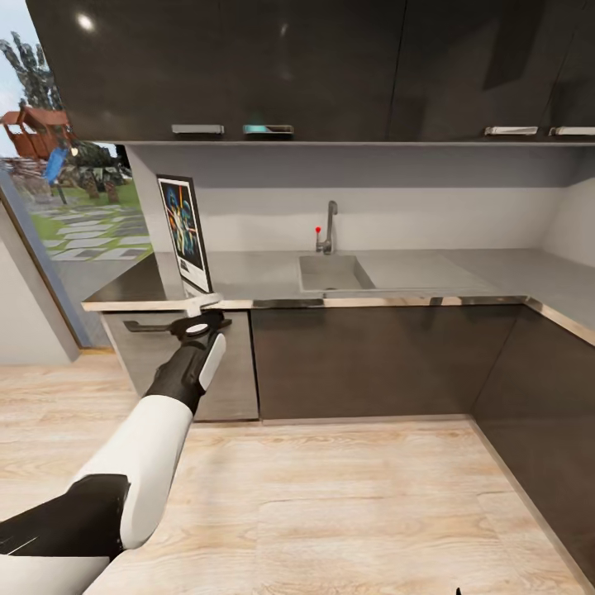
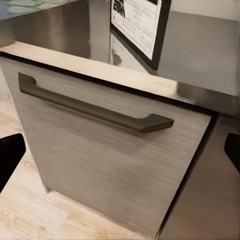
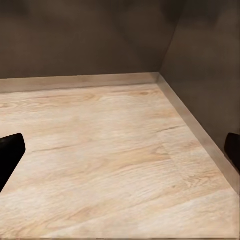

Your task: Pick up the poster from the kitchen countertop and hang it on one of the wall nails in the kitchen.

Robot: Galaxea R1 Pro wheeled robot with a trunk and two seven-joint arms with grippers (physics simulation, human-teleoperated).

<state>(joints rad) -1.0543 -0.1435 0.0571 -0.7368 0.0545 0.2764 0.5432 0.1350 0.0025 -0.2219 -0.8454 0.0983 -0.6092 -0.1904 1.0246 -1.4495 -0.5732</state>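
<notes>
Our left pincer [image 1: 201,316] hovers just before the table's [image 1: 413,285] front edge, right below the poster [image 1: 185,232]. Its dark fingertips [image 2: 10,160] sit wide apart in the left wrist view, holding nothing, above a grey drawer front with a long dark handle [image 2: 95,111]. The poster stands upright near the table's left end (clear of the wall). A sink [image 1: 335,273] and tap [image 1: 330,225] lie well to its right. Our right pincer [image 3: 120,155] is also spread and empty, over the wooden floor [image 3: 110,160].

Black-framed poster [image 1: 185,234], light-grey countertop [image 1: 413,277], pale wood-grain floor [image 1: 347,512]
</notes>
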